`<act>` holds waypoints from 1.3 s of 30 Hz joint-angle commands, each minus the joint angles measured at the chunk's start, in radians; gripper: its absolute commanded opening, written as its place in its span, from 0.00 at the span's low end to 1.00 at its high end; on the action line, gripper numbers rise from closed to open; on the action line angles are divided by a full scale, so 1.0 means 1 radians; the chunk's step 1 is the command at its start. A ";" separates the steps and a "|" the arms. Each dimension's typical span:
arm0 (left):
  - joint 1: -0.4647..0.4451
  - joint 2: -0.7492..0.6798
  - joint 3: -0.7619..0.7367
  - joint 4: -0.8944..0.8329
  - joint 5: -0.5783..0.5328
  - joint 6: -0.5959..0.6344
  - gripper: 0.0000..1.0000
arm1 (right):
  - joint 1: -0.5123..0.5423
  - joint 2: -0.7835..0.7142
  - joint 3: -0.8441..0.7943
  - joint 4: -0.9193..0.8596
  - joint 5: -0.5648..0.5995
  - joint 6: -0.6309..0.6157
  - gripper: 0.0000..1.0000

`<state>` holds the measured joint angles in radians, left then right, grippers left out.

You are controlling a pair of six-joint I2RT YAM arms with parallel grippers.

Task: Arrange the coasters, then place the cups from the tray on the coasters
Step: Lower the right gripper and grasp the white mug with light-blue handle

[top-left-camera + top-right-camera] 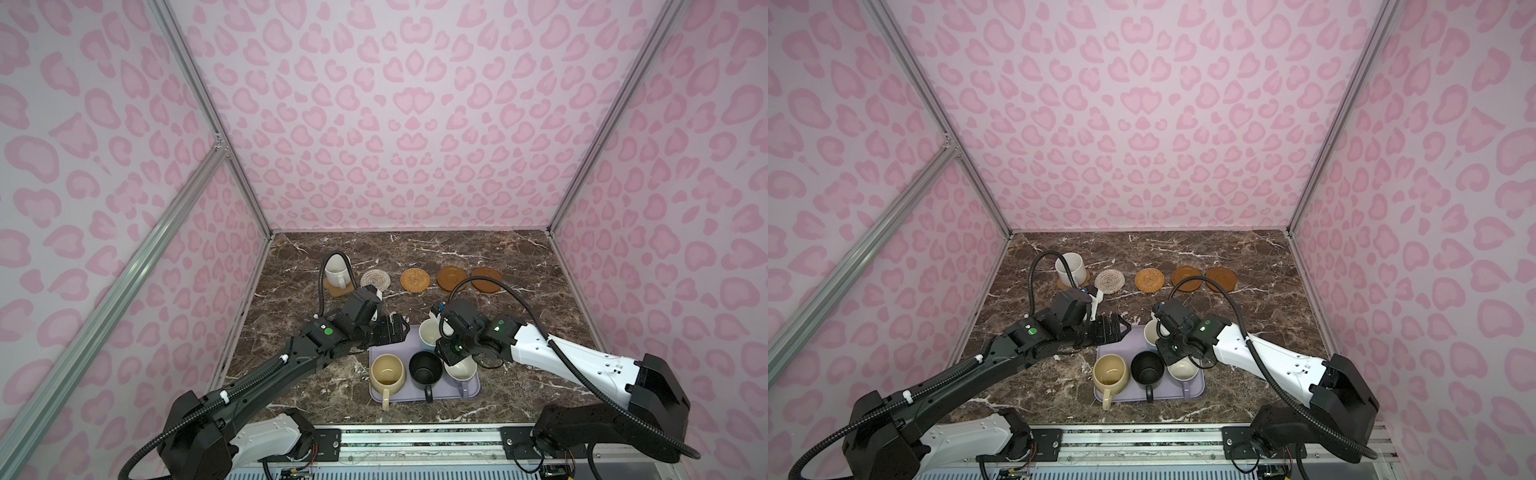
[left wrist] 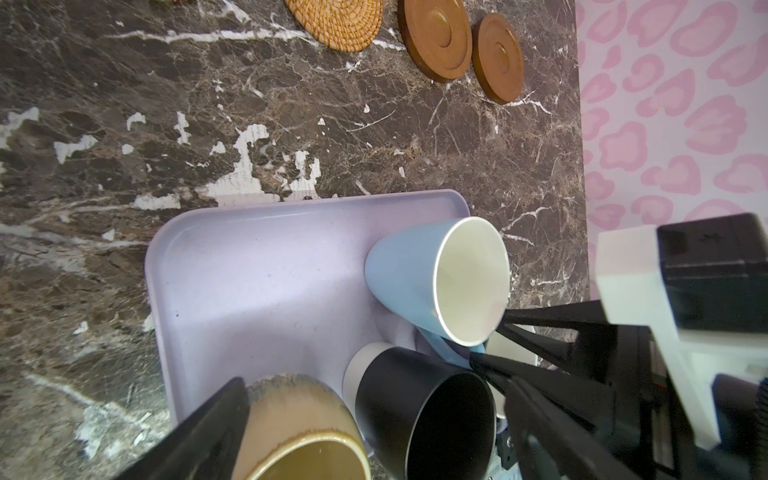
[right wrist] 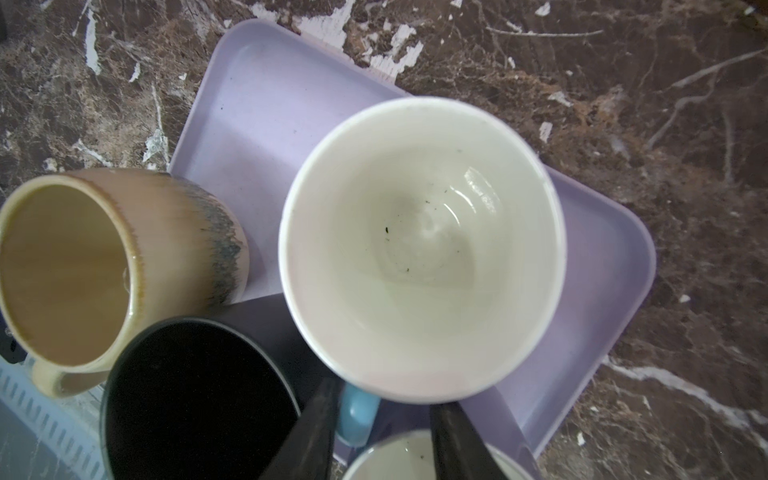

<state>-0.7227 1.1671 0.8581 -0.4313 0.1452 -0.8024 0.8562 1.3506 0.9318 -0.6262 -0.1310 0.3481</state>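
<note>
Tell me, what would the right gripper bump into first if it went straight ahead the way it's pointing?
Most likely the light blue mug: its handle sits between the right gripper's fingers, with the mug's wall just beyond. Depth is hard to judge.

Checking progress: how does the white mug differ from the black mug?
The white mug stands on the tan coaster at the back left; the black mug is on the tray. The white mug stands alone; the black mug is crowded between the cream mug and the lavender mug. Both are upright, mouths up.
</note>
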 commanded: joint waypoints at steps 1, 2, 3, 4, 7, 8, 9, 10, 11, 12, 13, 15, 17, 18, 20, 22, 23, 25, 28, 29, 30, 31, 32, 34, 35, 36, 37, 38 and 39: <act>-0.001 0.001 -0.004 0.029 -0.020 -0.006 0.98 | 0.001 0.019 0.013 0.016 0.022 0.009 0.37; -0.001 0.000 -0.005 0.027 -0.021 -0.006 0.98 | 0.001 0.026 0.015 0.013 0.029 0.011 0.37; -0.001 -0.002 -0.007 0.028 -0.025 -0.007 0.98 | 0.001 0.028 0.017 0.013 0.033 0.012 0.36; -0.001 -0.004 -0.009 0.027 -0.029 -0.006 0.98 | 0.001 0.031 0.016 0.014 0.037 0.015 0.36; -0.001 -0.009 -0.013 0.026 -0.034 -0.007 0.98 | 0.001 0.039 0.017 0.025 0.037 0.017 0.34; -0.001 -0.009 -0.013 0.026 -0.037 -0.007 0.98 | 0.000 0.041 0.016 0.032 0.037 0.017 0.34; 0.000 -0.007 -0.012 0.026 -0.038 -0.006 0.98 | 0.000 0.045 0.016 0.037 0.040 0.017 0.34; -0.001 -0.007 -0.010 0.026 -0.039 -0.005 0.98 | 0.001 0.051 0.020 0.038 0.042 0.017 0.33; -0.001 -0.007 -0.010 0.026 -0.040 -0.006 0.98 | 0.001 0.057 0.022 0.040 0.044 0.017 0.33; -0.001 -0.006 -0.011 0.026 -0.042 -0.008 0.98 | 0.001 0.063 0.025 0.039 0.050 0.018 0.32; -0.001 -0.006 -0.010 0.026 -0.042 -0.009 0.98 | 0.001 0.065 0.026 0.044 0.057 0.018 0.31; 0.000 -0.007 -0.013 0.032 -0.041 -0.015 0.98 | 0.001 0.064 0.022 0.061 0.063 0.019 0.31; -0.001 -0.007 -0.024 0.048 -0.038 -0.032 0.98 | 0.001 0.070 0.021 0.067 0.067 0.019 0.30; -0.001 -0.009 -0.032 0.064 -0.031 -0.043 0.98 | 0.000 0.072 0.020 0.070 0.068 0.017 0.30; -0.002 -0.015 -0.055 0.115 -0.008 -0.059 0.98 | 0.001 0.080 0.018 0.076 0.070 0.016 0.28; -0.003 -0.023 -0.068 0.144 0.000 -0.074 0.98 | 0.001 0.089 0.021 0.078 0.073 0.013 0.27; -0.002 -0.026 -0.070 0.148 -0.002 -0.077 0.98 | 0.001 0.095 0.024 0.081 0.070 0.011 0.27; -0.005 -0.026 -0.066 0.142 -0.009 -0.074 0.98 | 0.000 0.106 0.024 0.086 0.068 0.009 0.26; -0.004 -0.024 -0.061 0.127 -0.014 -0.067 0.98 | 0.000 0.113 0.022 0.098 0.067 0.008 0.21; -0.004 -0.024 -0.060 0.124 -0.017 -0.064 0.98 | 0.001 0.115 0.024 0.103 0.064 0.007 0.19; -0.004 -0.026 -0.062 0.124 -0.019 -0.064 0.98 | 0.001 0.116 0.024 0.104 0.062 0.006 0.16; -0.004 -0.027 -0.064 0.124 -0.023 -0.067 0.98 | 0.001 0.116 0.026 0.104 0.063 0.006 0.15; -0.004 -0.032 -0.065 0.125 -0.026 -0.069 0.98 | 0.001 0.115 0.028 0.105 0.063 0.005 0.11; -0.004 -0.040 -0.069 0.129 -0.032 -0.072 0.98 | 0.001 0.109 0.031 0.098 0.065 0.008 0.07; -0.004 -0.044 -0.071 0.129 -0.038 -0.073 0.98 | 0.002 0.103 0.033 0.093 0.068 0.010 0.05; -0.004 -0.051 -0.075 0.129 -0.046 -0.076 0.98 | 0.005 0.095 0.033 0.089 0.074 0.014 0.02; -0.004 -0.057 -0.078 0.131 -0.053 -0.080 0.98 | 0.006 0.088 0.033 0.084 0.084 0.017 0.00; -0.004 -0.065 -0.080 0.136 -0.059 -0.081 0.98 | 0.011 0.080 0.034 0.079 0.098 0.020 0.00; -0.005 -0.071 -0.083 0.140 -0.063 -0.083 0.98 | 0.015 0.072 0.033 0.074 0.109 0.022 0.00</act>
<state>-0.7269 1.1110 0.7822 -0.3347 0.1112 -0.8696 0.8642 1.4391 0.9592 -0.5640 -0.0658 0.3595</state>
